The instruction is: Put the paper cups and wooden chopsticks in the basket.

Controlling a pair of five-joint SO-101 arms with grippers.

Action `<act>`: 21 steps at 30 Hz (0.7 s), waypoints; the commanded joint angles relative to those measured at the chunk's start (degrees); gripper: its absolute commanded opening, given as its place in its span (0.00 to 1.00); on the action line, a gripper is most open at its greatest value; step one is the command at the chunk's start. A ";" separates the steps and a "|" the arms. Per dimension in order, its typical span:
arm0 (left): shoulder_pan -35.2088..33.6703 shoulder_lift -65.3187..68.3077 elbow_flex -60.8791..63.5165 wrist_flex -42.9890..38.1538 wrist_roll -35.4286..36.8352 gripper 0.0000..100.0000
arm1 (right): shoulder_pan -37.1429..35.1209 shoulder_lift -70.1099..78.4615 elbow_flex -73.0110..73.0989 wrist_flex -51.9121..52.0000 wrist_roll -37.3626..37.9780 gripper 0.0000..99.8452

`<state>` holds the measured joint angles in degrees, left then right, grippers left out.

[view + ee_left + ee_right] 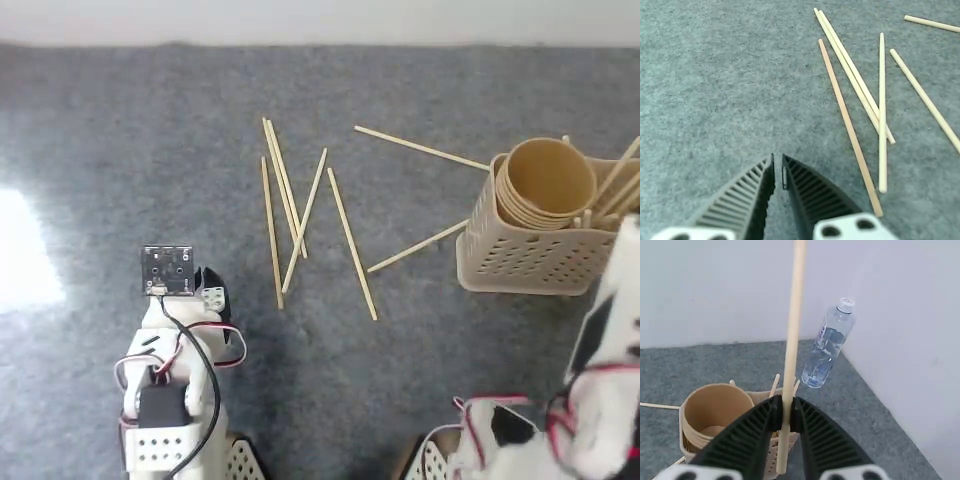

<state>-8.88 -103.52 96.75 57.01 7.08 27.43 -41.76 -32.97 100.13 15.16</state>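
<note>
Right pincer [784,406] pinches a chopstick [795,315] near the basket [520,260]; left pincer [778,162], pressed together, near loose chopsticks [850,120].

Wooden chopsticks [351,240] lying loose: seven. One further chopstick [791,340] pinched in the right gripper [785,405]. More stand in the basket [520,260], number unclear. Basket: one. Paper cups [540,178]: one nested stack, count unclear. Water bottle [827,347]: one.

Stacked paper cups [545,175] upright in beige basket [520,260]; wooden chopsticks [351,240] scattered flat nearby.
</note>
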 commanded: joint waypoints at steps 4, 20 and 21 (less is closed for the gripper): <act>0.00 -0.70 -0.31 -1.05 -0.53 0.02 | 0.84 -10.95 18.02 -6.99 -0.70 0.01; 0.00 -0.70 -0.31 -1.05 -0.53 0.02 | 1.19 -42.42 82.11 -54.55 1.32 0.01; 0.00 -0.70 -0.31 -1.05 -0.53 0.02 | 1.19 -42.07 83.69 -56.66 1.76 0.01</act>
<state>-8.88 -103.52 96.75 57.01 7.08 27.87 -83.34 46.59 50.46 14.99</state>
